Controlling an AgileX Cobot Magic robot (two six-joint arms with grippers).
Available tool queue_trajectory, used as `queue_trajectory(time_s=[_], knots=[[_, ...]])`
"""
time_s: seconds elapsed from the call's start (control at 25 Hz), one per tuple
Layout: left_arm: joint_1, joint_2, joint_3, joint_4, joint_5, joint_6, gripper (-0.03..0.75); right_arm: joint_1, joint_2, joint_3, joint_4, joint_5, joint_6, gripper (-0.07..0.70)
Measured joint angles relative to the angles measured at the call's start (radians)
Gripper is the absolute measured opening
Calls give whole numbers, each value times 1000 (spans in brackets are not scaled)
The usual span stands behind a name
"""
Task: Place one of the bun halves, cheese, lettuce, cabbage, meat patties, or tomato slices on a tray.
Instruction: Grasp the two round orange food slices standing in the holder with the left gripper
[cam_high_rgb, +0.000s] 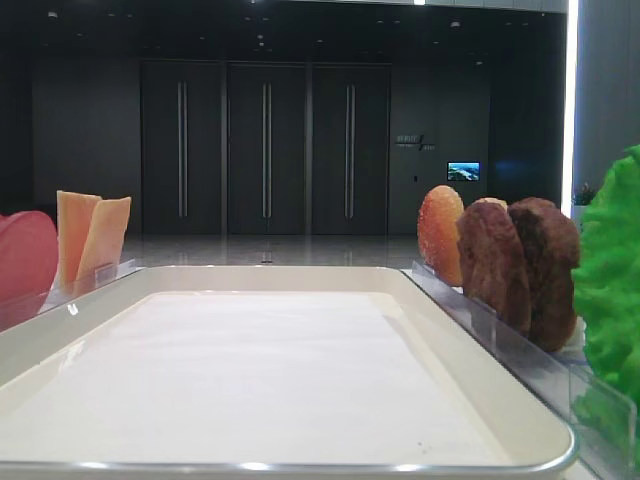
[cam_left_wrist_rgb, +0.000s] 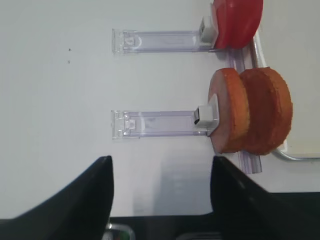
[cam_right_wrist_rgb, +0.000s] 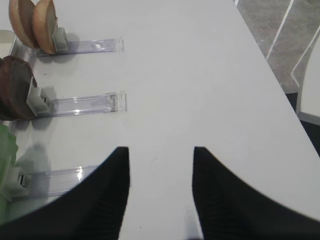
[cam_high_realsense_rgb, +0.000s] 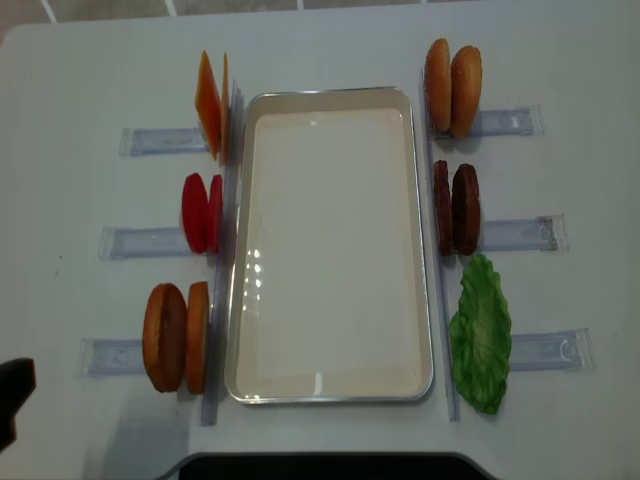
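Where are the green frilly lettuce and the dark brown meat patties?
green frilly lettuce (cam_high_realsense_rgb: 481, 335): overhead view, middle of the leaf.
dark brown round meat patties (cam_high_realsense_rgb: 465, 208): overhead view, top edge of the outer patty.

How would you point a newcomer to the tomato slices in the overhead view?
Start at the cream-white tray in the middle of the table. Three clear racks line its left side; the tomato slices stand on edge in the middle one, between the cheese farther back and the bun halves nearer. They are the only smooth red discs.
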Motion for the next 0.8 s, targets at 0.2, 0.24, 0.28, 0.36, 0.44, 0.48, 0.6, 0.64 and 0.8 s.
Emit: queue_trajectory(time_s=[0.2,0.24,0.28,0.36,0.44,0.48,0.6,0.64,0.8], knots=[[0,313,-116,15,17,-20,454,0,0,0,0,0,0,290],[0,374,-136,15,17,-21,445,0,0,0,0,0,0,290],[0,422,-151,15,15,-21,435,0,0,0,0,0,0,290],[0,526,-180,15,-4,-19,428,0,0,0,0,0,0,290],[0,608,-198,16,-33,-12,424,0,0,0,0,0,0,290],[0,644,-205,16,-43,-10,424,0,0,0,0,0,0,290],[0,719,-214,16,-67,-9,423,0,0,0,0,0,0,290],[0,735,-216,16,-73,-9,423,0,0,0,0,0,0,290],[0,751,-216,9,-90,-9,423,0,0,0,0,0,0,290]])
